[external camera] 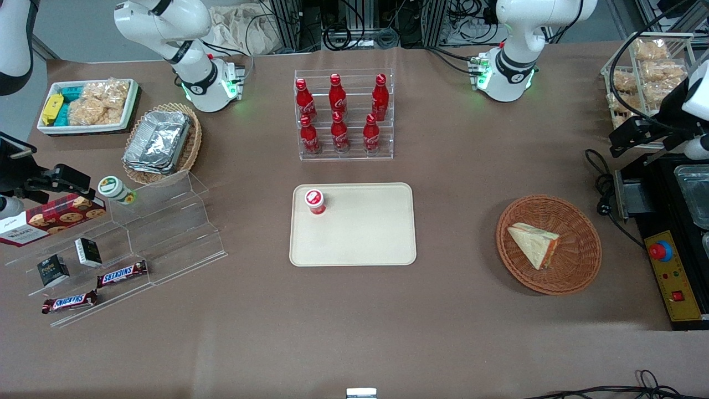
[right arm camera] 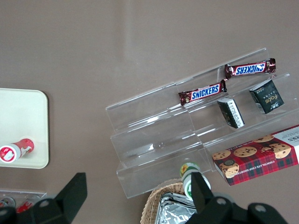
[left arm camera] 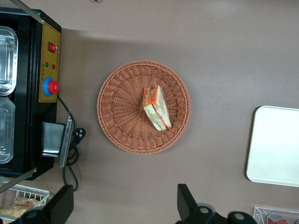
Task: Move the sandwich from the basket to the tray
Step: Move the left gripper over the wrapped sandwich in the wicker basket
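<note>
While the sandwich (external camera: 535, 244) sits in the basket (external camera: 576, 271), the gripper (left arm camera: 124, 205) hangs high above, holding nothing.
Wrist view: fingers (left arm camera: 186, 201) spread wide and released, well apart from the sandwich (left arm camera: 156, 108), which lies near the basket's (left arm camera: 117, 102) middle, orange filling edge showing. Basket sits on the brown surface (external camera: 454, 310) toward the working arm's end, next to a black machine (external camera: 673, 244) with a red button. Tray (external camera: 365, 238) lies mid-surface, well apart from the basket, carrying only a small red-lidded cup (external camera: 315, 201) near one corner.
</note>
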Robot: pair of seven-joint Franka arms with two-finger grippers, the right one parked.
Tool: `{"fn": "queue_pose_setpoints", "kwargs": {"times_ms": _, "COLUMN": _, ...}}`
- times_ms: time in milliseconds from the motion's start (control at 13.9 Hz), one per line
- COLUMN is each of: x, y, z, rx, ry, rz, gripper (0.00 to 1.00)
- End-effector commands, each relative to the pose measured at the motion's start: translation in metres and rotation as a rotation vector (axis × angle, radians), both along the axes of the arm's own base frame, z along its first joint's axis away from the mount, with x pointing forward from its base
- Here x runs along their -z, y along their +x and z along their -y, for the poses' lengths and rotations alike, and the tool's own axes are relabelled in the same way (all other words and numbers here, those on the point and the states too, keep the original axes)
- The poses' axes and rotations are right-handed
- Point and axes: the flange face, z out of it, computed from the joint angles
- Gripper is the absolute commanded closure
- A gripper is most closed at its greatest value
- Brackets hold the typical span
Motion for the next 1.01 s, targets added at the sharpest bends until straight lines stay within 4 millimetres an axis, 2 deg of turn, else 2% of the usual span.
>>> {"fn": "queue_pose_setpoints", "kwargs": {"times_ms": 0, "x": -0.008, "y": -0.007, "z": -0.003, "rx": -0.005, "ry": 0.006, "rz": -0.004, "gripper": 0.00}}
{"fn": "queue_pose_setpoints", "kwargs": {"times_ms": 216, "x": -0.005, "y": -0.005, "z": -0.008, "rx": -0.011, "ry": 0.006, "rz": -0.006, "gripper": 0.00}}
{"fn": "queue_pose_setpoints", "kwargs": {"times_ms": 432, "x": 0.022, "y": 0.009, "z": -0.013, "rx": -0.040, "ry": -0.019, "rz": -0.054, "gripper": 0.00}}
{"fn": "queue_pose_setpoints", "kwargs": {"times_ms": 649, "x": 0.070, "y": 0.035, "z": -0.023, "rx": -0.161, "ry": -0.079, "rz": -0.109, "gripper": 0.00}}
{"fn": "queue_pose_setpoints", "kwargs": {"times_ms": 937, "x": 0.160, "y": 0.055, "z": -0.029, "rx": -0.219, "ry": -0.128, "rz": -0.118, "gripper": 0.00}}
